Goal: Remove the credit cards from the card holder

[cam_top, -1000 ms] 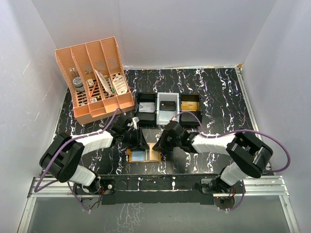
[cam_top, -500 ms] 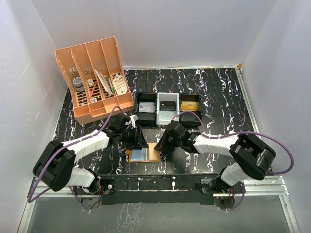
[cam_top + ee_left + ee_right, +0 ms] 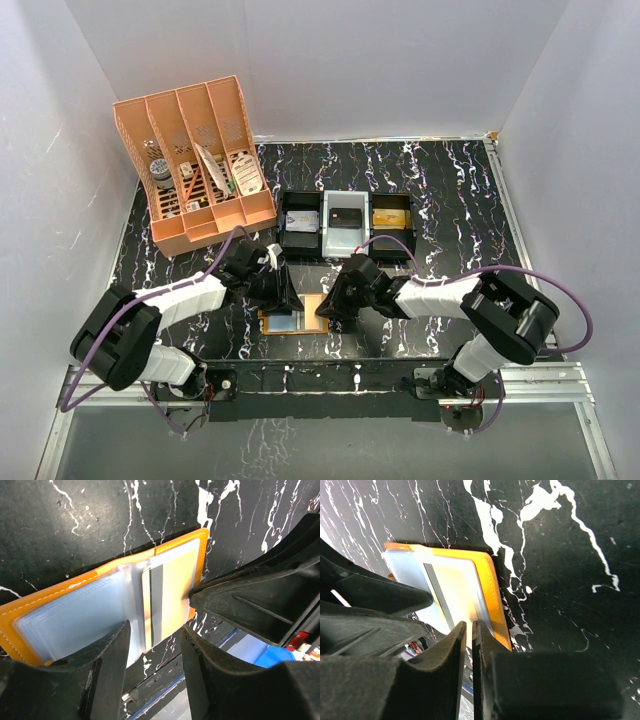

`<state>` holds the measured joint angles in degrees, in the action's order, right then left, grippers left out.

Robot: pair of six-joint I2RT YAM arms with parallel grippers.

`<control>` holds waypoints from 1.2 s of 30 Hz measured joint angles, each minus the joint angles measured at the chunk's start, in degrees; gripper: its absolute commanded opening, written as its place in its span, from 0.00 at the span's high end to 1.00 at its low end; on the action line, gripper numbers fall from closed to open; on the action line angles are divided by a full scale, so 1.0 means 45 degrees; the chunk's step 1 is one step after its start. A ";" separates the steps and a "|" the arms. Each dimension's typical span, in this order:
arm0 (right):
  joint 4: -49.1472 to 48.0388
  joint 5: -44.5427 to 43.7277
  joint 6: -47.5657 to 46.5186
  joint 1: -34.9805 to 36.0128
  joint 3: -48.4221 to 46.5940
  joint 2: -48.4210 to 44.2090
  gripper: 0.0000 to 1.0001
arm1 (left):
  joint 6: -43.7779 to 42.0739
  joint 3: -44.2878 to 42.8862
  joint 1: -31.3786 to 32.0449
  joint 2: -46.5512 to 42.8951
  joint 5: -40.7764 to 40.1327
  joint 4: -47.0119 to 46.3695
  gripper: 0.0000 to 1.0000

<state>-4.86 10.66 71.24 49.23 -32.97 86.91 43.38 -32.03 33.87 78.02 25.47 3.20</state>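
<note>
Left wrist: left end effector open over card holder; right end effector closed, seemingly pressing on card holder's right side

left pincer pointing down and inward, jaws apart, right pincer facing it, jaws nearly together

Card holder: your left gripper and right gripper crowd both sides (tips close together).
Behind it: black trays bar the way.
Back left: desk organizer stands tall.
Right of table: you can pass.
</note>
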 measured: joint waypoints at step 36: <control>-0.0529 0.0238 -0.0053 -0.0461 0.0855 -0.0403 0.85 | 0.2637 0.3089 -0.0083 -0.0947 0.0602 -0.3798 1.00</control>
<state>-7.25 11.73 71.00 47.16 -29.12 85.10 55.24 -18.13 33.50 73.76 28.18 -13.89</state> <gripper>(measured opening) 0.150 0.007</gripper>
